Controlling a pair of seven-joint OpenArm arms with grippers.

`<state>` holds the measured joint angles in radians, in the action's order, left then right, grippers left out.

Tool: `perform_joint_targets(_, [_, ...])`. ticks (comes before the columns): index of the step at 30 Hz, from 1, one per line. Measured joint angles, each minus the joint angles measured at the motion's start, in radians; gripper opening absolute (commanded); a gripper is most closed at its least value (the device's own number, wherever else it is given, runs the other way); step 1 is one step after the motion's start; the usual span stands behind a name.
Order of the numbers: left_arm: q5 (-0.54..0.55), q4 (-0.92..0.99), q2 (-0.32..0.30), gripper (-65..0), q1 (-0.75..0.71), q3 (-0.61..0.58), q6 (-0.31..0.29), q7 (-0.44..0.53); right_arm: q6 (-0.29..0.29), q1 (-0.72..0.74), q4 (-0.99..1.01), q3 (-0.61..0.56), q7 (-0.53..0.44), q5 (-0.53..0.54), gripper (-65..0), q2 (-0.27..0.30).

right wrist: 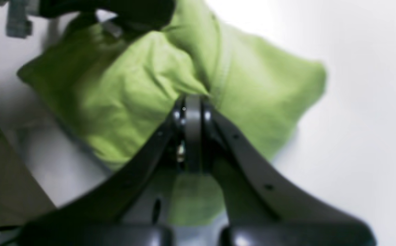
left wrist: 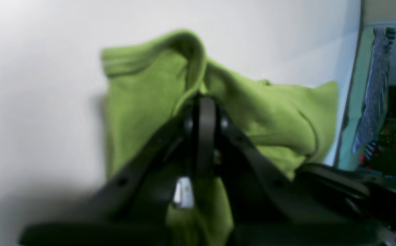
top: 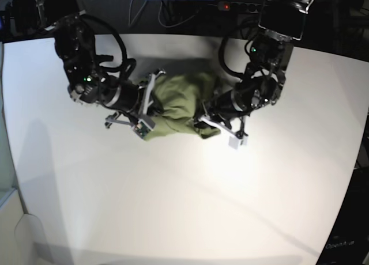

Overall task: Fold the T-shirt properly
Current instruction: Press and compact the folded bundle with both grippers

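Both the left gripper [left wrist: 203,99] and the right gripper [right wrist: 192,100] have their jaws pinched tight on the bunched-up green T-shirt [top: 179,103], so pulling unevenly could slip the cloth free and leave it crumpled on the table [top: 184,207].

1. A white table [top: 184,207] fills most of the view, with dark clutter and cables beyond its far edge.
2. A green T-shirt [top: 176,106] lies bunched in a wrinkled heap on the far half of the table.
3. The right gripper [top: 151,103] meets the shirt's left end.
4. The left gripper [top: 206,116] meets its right end.
5. Both black arms reach in from the far side, lying low over the table.
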<state>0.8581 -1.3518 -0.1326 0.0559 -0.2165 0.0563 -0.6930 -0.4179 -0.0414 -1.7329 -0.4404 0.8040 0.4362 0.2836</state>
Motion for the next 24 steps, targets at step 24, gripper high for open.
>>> perform_joint_targets(24, [0.037,0.092,-0.038,-63.4,0.031,-0.023,-0.031,0.082,-0.027,0.022,0.373,-0.005,-0.413,0.072,-64.7,0.024])
